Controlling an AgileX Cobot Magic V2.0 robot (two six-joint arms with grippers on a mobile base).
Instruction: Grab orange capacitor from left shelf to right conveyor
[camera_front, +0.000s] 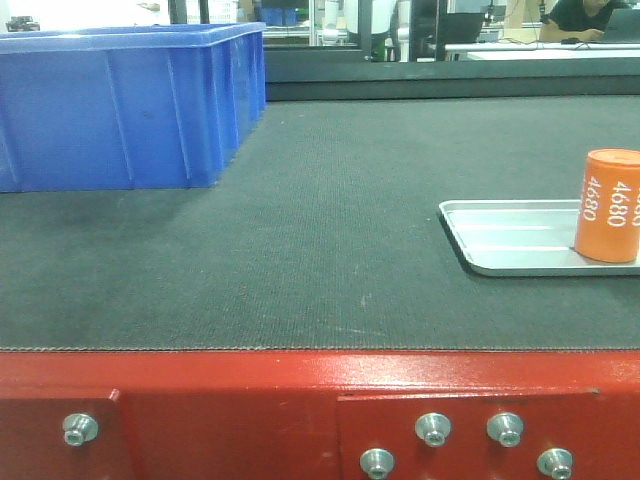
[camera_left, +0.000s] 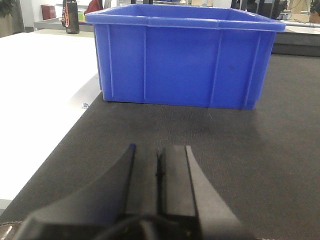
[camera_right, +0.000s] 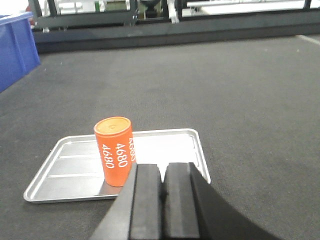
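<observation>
A: On the belt (camera_front: 320, 230), at 3 o'clock in the front view, where did the capacitor (camera_front: 608, 206) stand?

B: Upright in the tray (camera_right: 75, 170), near its front rim, "4680" printed down its side. The crate (camera_front: 120, 105) sat at 10 o'clock, above the red frame (camera_front: 250, 400).

A: And the grippers?

B: The right gripper (camera_right: 162, 192) had its pads pressed together, gripping nothing, just beside the capacitor at 6 o'clock. The left gripper (camera_left: 159, 172) was likewise closed and empty, the crate at its 12 o'clock.
</observation>
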